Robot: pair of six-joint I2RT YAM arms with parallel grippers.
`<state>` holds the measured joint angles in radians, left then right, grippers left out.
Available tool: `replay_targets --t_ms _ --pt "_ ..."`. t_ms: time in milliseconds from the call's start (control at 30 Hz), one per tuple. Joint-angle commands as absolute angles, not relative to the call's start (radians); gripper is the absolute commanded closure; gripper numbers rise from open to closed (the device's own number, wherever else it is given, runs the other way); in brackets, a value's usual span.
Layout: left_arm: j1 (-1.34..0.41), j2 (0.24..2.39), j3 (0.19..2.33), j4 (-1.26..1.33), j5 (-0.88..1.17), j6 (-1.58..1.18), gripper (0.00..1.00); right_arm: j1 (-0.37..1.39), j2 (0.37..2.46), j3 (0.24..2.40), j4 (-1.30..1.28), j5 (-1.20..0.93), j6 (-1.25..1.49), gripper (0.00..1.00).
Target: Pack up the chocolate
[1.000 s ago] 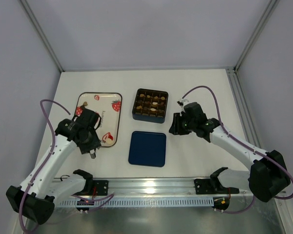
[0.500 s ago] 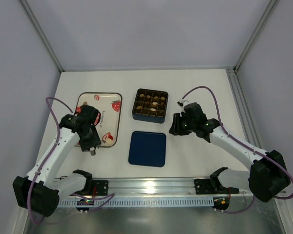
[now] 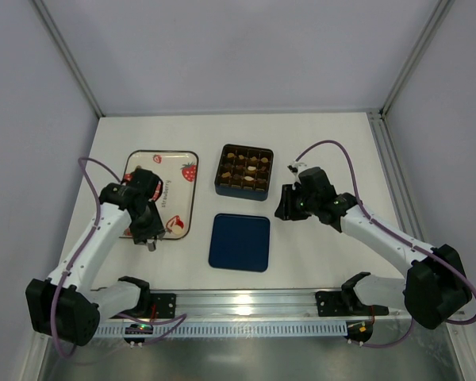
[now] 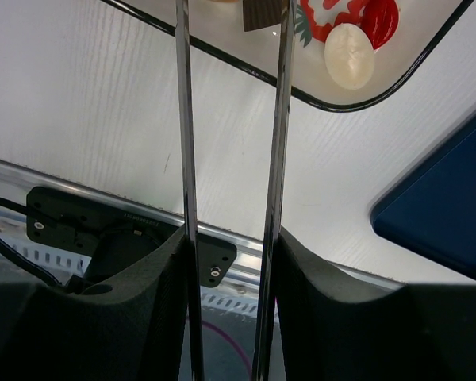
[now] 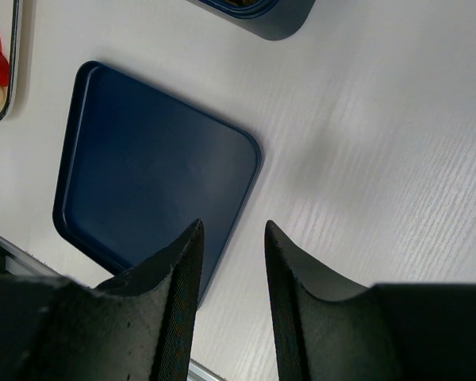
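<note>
My left gripper (image 3: 149, 238) (image 4: 232, 238) is over the near edge of the strawberry-print tray (image 3: 182, 208) (image 4: 428, 48). It is shut on a pair of thin metal tongs (image 4: 184, 119) that reach forward from between its fingers. A small dark brown chocolate (image 4: 262, 12) sits between the tong tips over the tray. A pale oval chocolate (image 4: 349, 55) lies on the tray beside a printed strawberry. Several more chocolates (image 3: 254, 168) fill cells of the dark-blue box (image 3: 244, 190). My right gripper (image 3: 284, 202) (image 5: 230, 234) is open and empty, low over the table right of the box.
The flat dark-blue lid (image 3: 239, 242) (image 5: 151, 175) lies on the table in front of the box, between the two grippers. A corner of the box (image 5: 270, 20) shows at the top of the right wrist view. The metal base rail (image 3: 246, 305) runs along the near edge.
The left arm's elbow has swung in toward the tray and the wrist has turned slightly; the tongs stay at the tray's near edge. The right arm has not moved.
</note>
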<state>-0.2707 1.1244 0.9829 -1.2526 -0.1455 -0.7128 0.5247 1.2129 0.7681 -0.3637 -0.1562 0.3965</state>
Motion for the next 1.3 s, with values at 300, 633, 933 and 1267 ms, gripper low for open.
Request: replay_targets --t_ms 300,633,933,1267 --pt "-0.245 1.150 1.005 -1.215 -0.098 -0.661 0.67 0.531 1.203 0.784 -0.353 -0.143 0.388 0.61" --pt "-0.247 1.192 1.114 -1.235 -0.126 -0.635 0.70 0.531 1.203 0.792 -0.359 -0.129 0.391 0.61" --pt "-0.255 1.253 1.230 -1.241 -0.095 -0.618 0.72 0.531 1.209 0.798 -0.362 -0.120 0.396 0.61" --pt "-0.454 1.448 1.509 -1.256 -0.129 -0.656 0.72 0.531 1.210 0.810 -0.373 -0.097 0.396 0.61"
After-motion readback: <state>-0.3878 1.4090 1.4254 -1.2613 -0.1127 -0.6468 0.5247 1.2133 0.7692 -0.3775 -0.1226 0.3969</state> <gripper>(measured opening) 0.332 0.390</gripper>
